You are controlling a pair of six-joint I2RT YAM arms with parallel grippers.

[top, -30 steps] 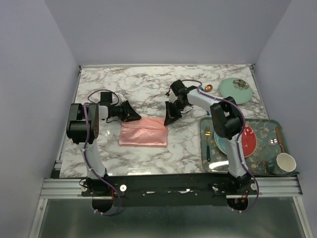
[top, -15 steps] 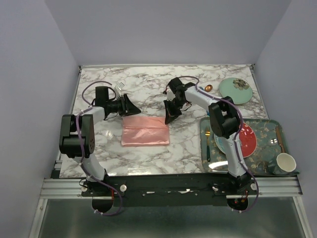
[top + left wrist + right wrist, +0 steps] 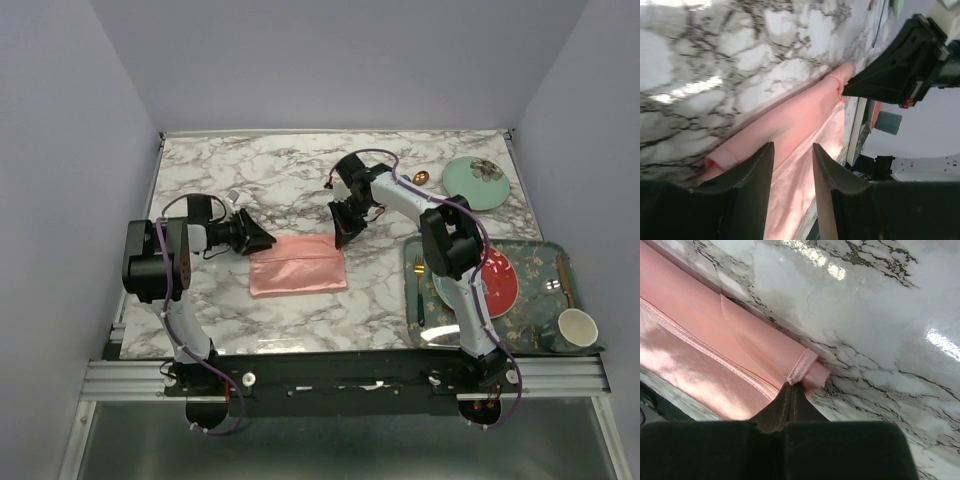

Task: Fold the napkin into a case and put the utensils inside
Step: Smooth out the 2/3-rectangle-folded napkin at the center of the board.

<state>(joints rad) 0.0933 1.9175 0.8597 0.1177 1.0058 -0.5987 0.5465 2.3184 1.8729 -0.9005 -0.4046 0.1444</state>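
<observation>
Napkin (image 3: pixel 298 266): being seen as a folded pink rectangle, mid-way across the marble table (image 3: pixel 300 170), between both grippers.
Right gripper (image 3: pixel 792 385): being pressed together on the rolled far-right corner.
Left gripper (image 3: pixel 790 150): being held spread over the far-left corner; contact cannot be told.
Handling: being judged light, limp, slippery satin; layers are likely being shifted by any tug.
Hold: hemmed corners are being favoured, pinched through all layers.
</observation>
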